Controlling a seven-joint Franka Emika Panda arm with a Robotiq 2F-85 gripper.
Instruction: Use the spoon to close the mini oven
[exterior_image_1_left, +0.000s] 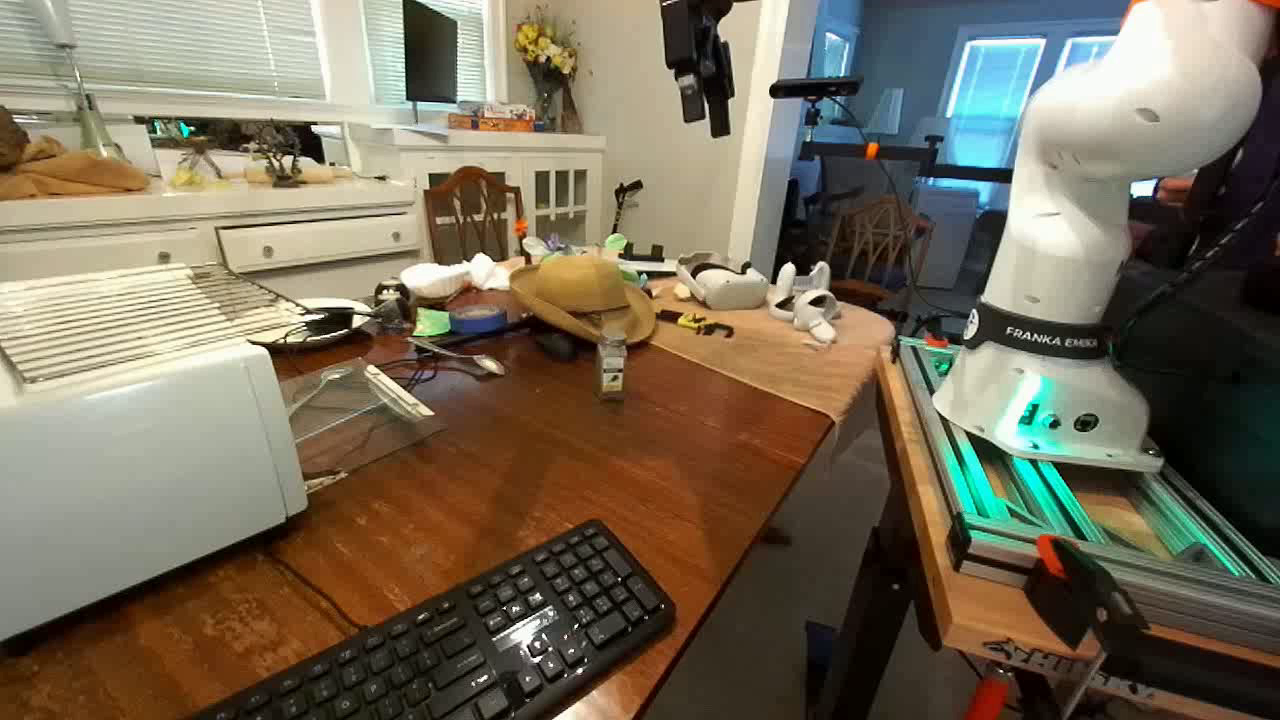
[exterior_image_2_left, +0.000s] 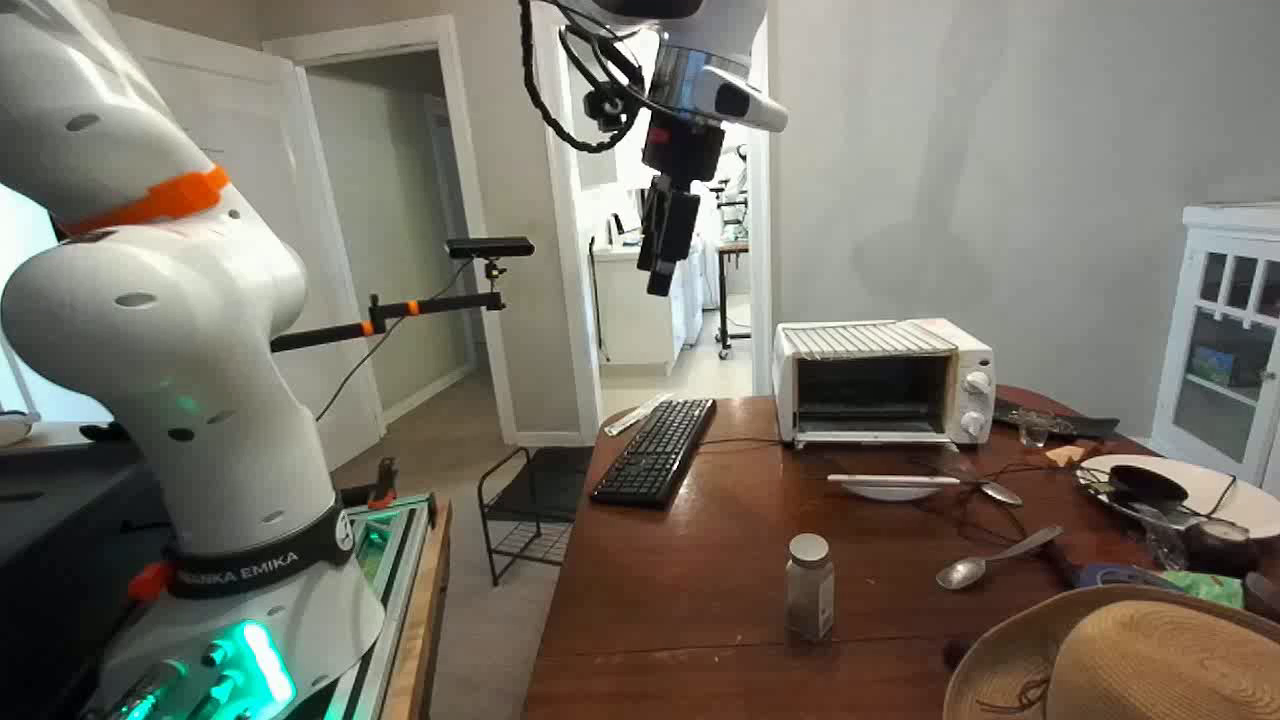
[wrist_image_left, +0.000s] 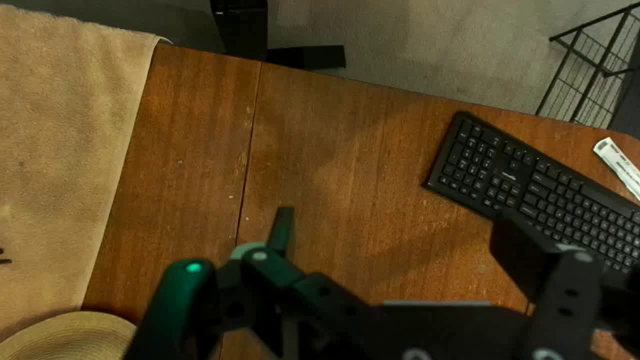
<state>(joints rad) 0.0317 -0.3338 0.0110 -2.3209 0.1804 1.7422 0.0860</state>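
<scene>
One spoon (exterior_image_2_left: 975, 568) lay on the worktop (exterior_image_2_left: 690, 600) near the straw hat (exterior_image_2_left: 1150, 650), its bowl (exterior_image_2_left: 960, 574) turned toward the small glass jar (exterior_image_2_left: 810, 600). In both exterior views the mini oven (exterior_image_1_left: 150, 470) stood with its glass door (exterior_image_1_left: 345, 415) lowered out over the worktop. The fingers (wrist_image_left: 282, 232) hung high above it, spread wide apart with nothing between them, as the wrist view showed. A black keyboard (exterior_image_2_left: 655, 450) rested near the mini oven, well apart from the spoon.
</scene>
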